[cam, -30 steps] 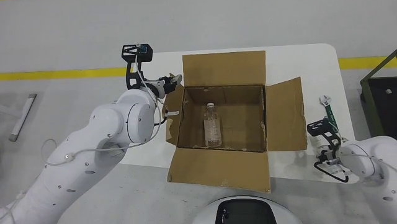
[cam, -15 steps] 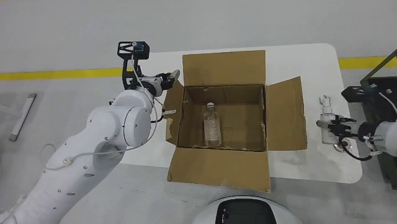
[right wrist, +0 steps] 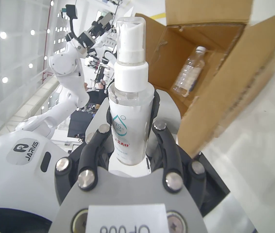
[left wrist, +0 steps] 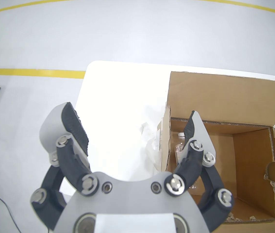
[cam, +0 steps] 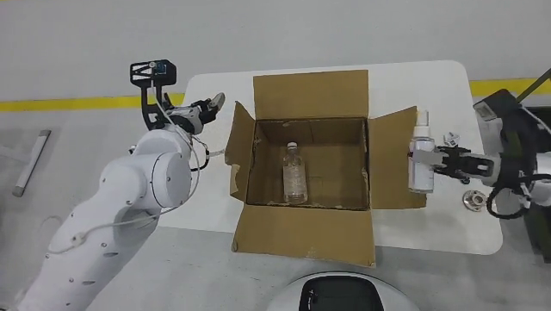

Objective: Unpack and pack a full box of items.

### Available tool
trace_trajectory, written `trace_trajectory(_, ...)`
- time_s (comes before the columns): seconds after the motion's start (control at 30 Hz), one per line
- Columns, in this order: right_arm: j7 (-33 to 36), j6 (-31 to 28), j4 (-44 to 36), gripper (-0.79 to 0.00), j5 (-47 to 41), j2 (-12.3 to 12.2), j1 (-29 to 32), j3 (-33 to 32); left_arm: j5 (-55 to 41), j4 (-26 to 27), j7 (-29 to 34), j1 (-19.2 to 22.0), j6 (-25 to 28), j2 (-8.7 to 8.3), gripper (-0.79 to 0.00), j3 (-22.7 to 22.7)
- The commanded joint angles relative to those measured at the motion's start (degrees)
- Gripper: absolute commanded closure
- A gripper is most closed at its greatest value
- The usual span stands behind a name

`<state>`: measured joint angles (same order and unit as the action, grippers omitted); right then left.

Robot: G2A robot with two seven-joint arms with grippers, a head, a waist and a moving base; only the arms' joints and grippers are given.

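An open cardboard box (cam: 307, 104) stands mid-table with a clear plastic water bottle (cam: 294, 173) lying on its floor (right wrist: 189, 71). My right gripper (cam: 435, 161) is shut on a clear spray bottle (cam: 421, 152) with a white pump top (right wrist: 130, 56), held over the box's right flap (cam: 394, 158). My left gripper (cam: 207, 108) hangs open and empty above the table just outside the box's left wall; its black-padded fingers (left wrist: 75, 127) straddle the left flap (left wrist: 164, 141) in the left wrist view.
The white table (cam: 430, 83) ends close behind and to the right of the box. A small round metal part (cam: 472, 197) lies on the table near the right arm. Torn paper bits (left wrist: 149, 144) lie by the left flap. A dark bin (cam: 534, 130) stands right of the table.
The right arm lifted the spray bottle from the table's right side and carried it left over the box's right flap. The left arm drew back left, away from the box.
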<state>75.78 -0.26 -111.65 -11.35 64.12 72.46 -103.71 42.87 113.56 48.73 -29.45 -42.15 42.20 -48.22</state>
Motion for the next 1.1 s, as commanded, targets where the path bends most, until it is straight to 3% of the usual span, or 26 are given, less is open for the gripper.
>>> trace_trajectory(0.0, -1.48, 1.69, 0.19, 0.000, 2.14, 0.01, -1.44, 4.74, 0.01, 0.01, 0.00, -0.02, -0.01, 0.00, -0.785, -0.01)
trace_trajectory(0.2, -8.13, 8.21, 2.51, 0.000, 9.20, 0.18, -4.99, 14.39, 0.01, 0.01, 0.00, -0.02, -0.01, 0.00, -0.785, -0.01)
trace_trajectory(0.67, -8.44, 6.77, 1.49, 0.000, 10.48, -0.18, -3.80, 13.24, 0.01, 0.01, 0.00, -0.02, -0.01, 0.00, -0.785, -0.01)
trace_trajectory(0.8, -9.44, 9.06, -0.78, 0.000, 10.31, -0.37, -3.38, 14.00, 0.01, 0.01, 0.00, -0.02, -0.01, 0.00, -0.785, -0.01)
trace_trajectory(0.93, -13.46, 13.89, -0.53, 0.000, 13.89, -0.01, -5.98, 20.77, 0.01, 0.01, 0.00, -0.02, -0.01, 0.00, -0.785, -0.01)
trace_trajectory(1.07, -16.82, 21.12, 3.23, 0.000, 21.11, 0.95, -13.14, 32.03, 0.01, 0.01, 0.00, -0.02, -0.01, 0.00, -0.785, -0.01)
